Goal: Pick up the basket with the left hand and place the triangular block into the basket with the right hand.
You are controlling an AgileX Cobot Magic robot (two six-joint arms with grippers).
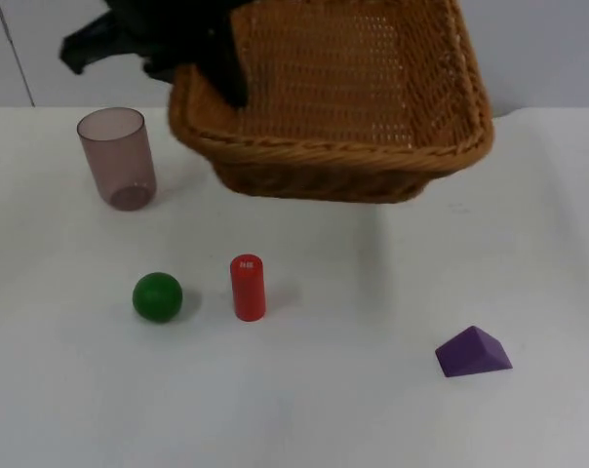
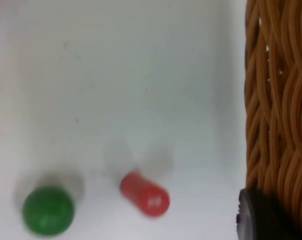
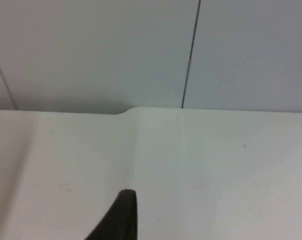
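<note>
Nearest, right side: purple triangular block (image 1: 473, 353) flat on table (image 1: 373, 409), untouched, well apart from everything else. Mid-table, left of centre: 1 green ball (image 1: 157, 296) and 1 red cylinder (image 1: 247, 287), upright, near each other but apart. Farther left: 1 translucent cup (image 1: 118, 157), upright. Farthest, raised off table w/ shadow beneath: 1 wicker basket (image 1: 373, 166), tilted, left gripper (image 1: 221, 73) clamped on its left rim. Right gripper (image 3: 122, 217) waiting over bare table by partition wall (image 3: 91, 50); fingers — can't tell. Progress, judged: lift done; block pick and drop into basket both left.
</note>
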